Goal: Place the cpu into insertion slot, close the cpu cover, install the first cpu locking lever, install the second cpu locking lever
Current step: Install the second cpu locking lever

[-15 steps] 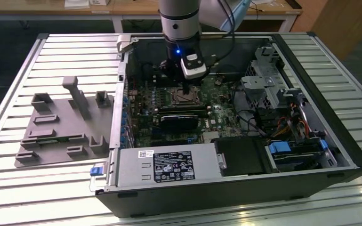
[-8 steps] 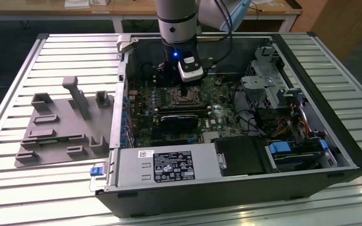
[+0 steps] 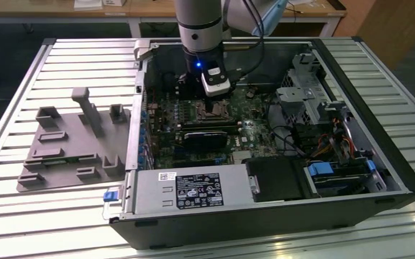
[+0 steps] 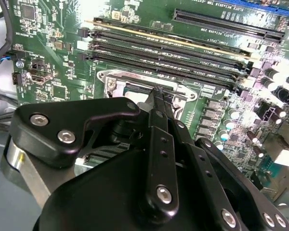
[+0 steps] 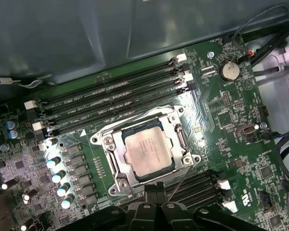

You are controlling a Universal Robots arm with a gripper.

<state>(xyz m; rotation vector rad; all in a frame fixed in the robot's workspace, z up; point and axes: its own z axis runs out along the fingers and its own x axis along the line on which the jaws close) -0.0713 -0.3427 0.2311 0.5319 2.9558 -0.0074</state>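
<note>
1. Gripper (image 4: 159,94) fingers are seen pressed together, tips at the socket (image 5: 106,140) rim.
2. The chip (image 5: 145,147) is seated in the socket, framed by the lowered cover (image 5: 179,140).
3. Locking pressure is judged best kept slow, on metal, off the chip.

Grey arm (image 3: 200,21), blue light (image 3: 198,66), black screwed tool (image 4: 159,94).

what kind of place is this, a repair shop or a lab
Probably a robotics lab or test bench: an open computer case lies on a slatted metal table, with a grey moulded fixture tray beside it and wooden desks behind. The gripper hangs over the cpu on the motherboard.
</note>
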